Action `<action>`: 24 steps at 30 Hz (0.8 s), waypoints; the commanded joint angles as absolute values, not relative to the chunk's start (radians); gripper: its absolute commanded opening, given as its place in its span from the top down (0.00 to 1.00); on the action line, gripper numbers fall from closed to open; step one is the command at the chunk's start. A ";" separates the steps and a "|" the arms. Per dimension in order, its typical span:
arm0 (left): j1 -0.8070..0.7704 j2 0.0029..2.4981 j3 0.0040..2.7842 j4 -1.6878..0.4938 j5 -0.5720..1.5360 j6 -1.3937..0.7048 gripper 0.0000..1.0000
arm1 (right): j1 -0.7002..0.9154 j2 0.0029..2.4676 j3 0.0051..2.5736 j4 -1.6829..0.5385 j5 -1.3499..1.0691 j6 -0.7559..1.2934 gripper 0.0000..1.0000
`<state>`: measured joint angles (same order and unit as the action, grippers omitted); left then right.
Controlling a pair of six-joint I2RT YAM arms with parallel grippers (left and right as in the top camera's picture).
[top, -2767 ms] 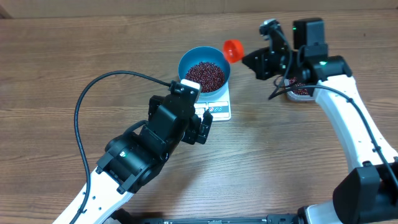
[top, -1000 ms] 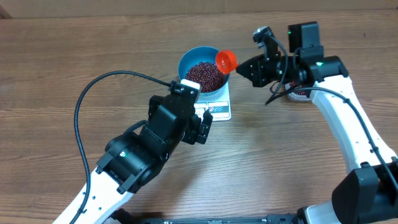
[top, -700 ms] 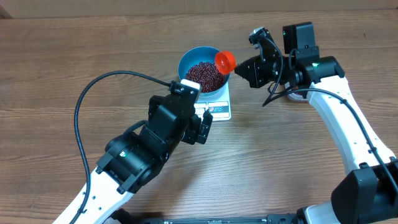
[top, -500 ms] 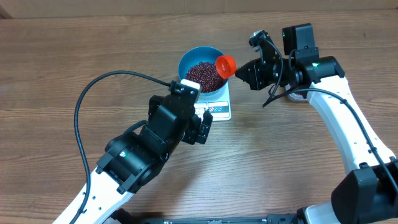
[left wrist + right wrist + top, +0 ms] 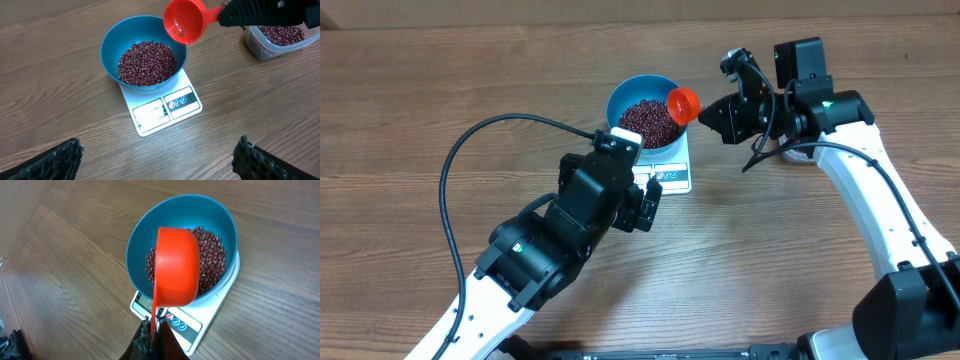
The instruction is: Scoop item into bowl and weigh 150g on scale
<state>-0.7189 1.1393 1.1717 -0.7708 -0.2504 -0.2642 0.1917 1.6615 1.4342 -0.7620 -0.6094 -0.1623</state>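
The blue bowl (image 5: 617,100) stands on the white scale (image 5: 672,178) and holds a heap of dark red beans (image 5: 648,118). My right gripper (image 5: 715,112) is shut on the handle of a red scoop (image 5: 682,103). The scoop is tipped over the bowl's right rim. In the left wrist view the scoop (image 5: 183,21) faces the bowl (image 5: 107,47) and looks nearly empty. From the right wrist I see the scoop's back (image 5: 175,270) above the beans (image 5: 212,260). My left gripper (image 5: 157,145) hangs open in front of the scale (image 5: 165,110), holding nothing.
A clear plastic tub (image 5: 280,37) with more beans sits to the right of the scale, mostly under my right arm in the overhead view. The left arm's black cable (image 5: 470,140) loops over the wooden table on the left.
The right gripper carried the scoop leftward from beside the bowl to over its right rim. It has barely moved for the last half second. The left arm has not moved.
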 commanded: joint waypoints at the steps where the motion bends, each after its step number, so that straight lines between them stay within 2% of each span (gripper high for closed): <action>1: -0.712 1.145 1.187 -0.767 -0.250 -0.285 0.00 | 0.197 1.631 1.460 -0.734 -0.602 -0.219 0.96; 9: -0.712 1.145 1.187 -0.767 -0.250 -0.285 0.01 | 0.197 1.659 1.460 -0.676 -0.487 -0.302 0.96; 24: -0.712 1.145 1.187 -0.767 -0.250 -0.285 0.01 | 0.209 1.746 1.459 -0.765 -0.642 -0.321 0.96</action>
<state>-0.7189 1.1393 1.1717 -0.7708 -0.2504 -0.2642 0.1936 1.7287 1.4342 -0.7631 -0.6044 -0.2958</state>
